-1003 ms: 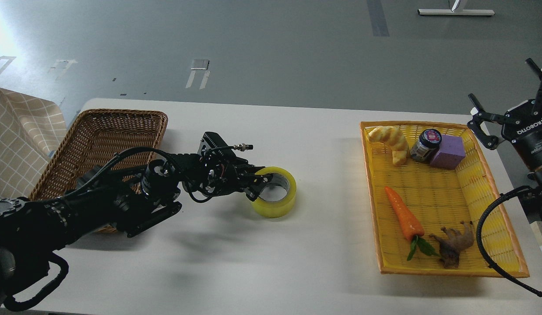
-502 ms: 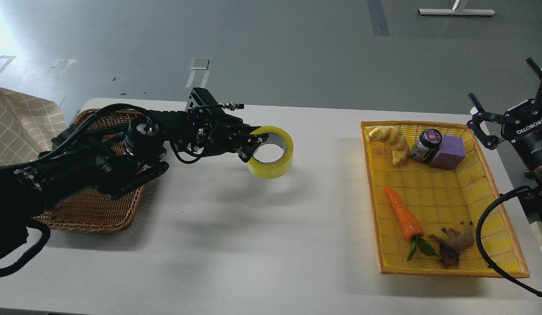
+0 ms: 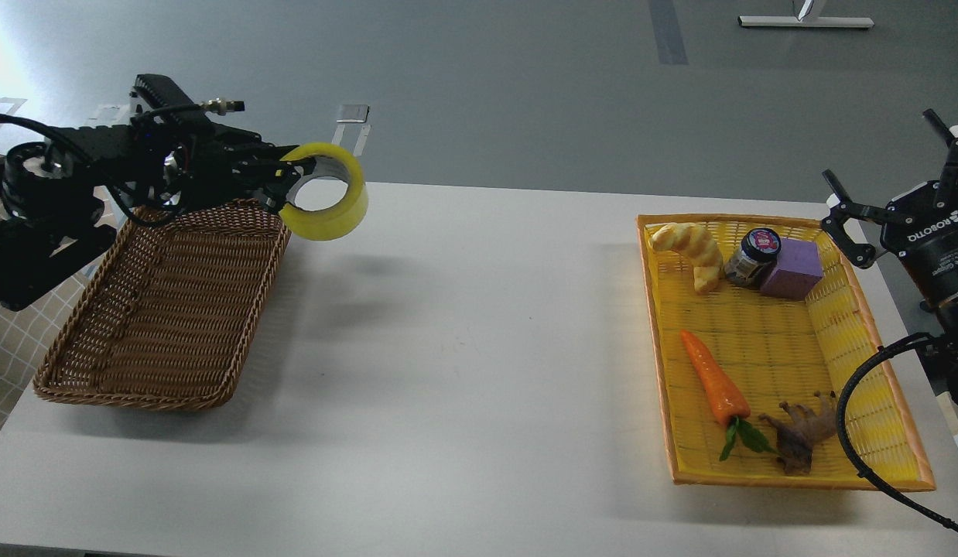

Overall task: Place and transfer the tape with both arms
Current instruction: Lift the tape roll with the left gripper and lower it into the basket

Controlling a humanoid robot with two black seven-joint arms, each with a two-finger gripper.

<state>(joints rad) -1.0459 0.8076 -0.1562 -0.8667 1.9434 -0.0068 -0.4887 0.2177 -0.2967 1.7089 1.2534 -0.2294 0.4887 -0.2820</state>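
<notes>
The tape (image 3: 330, 199) is a yellowish roll. My left gripper (image 3: 292, 176) is shut on its left rim and holds it in the air. It hangs over the far right corner of the brown wicker basket (image 3: 165, 309), well above the table. My right gripper (image 3: 885, 174) is at the far right edge, beside the yellow tray. Its fingers (image 3: 835, 187) are spread open and hold nothing.
The yellow tray (image 3: 866, 348) at the right holds a croissant (image 3: 692, 249), a small dark jar (image 3: 752, 257), a purple block (image 3: 792, 268), a carrot (image 3: 713, 379) and a brown toy animal (image 3: 804, 429). A black cable (image 3: 858, 418) loops over its right side. A checked cloth (image 3: 3, 363) lies at the left.
My left gripper has lifted the tape off the table's middle and carried it up and to the left, to above the wicker basket's corner. The right gripper has barely moved.
</notes>
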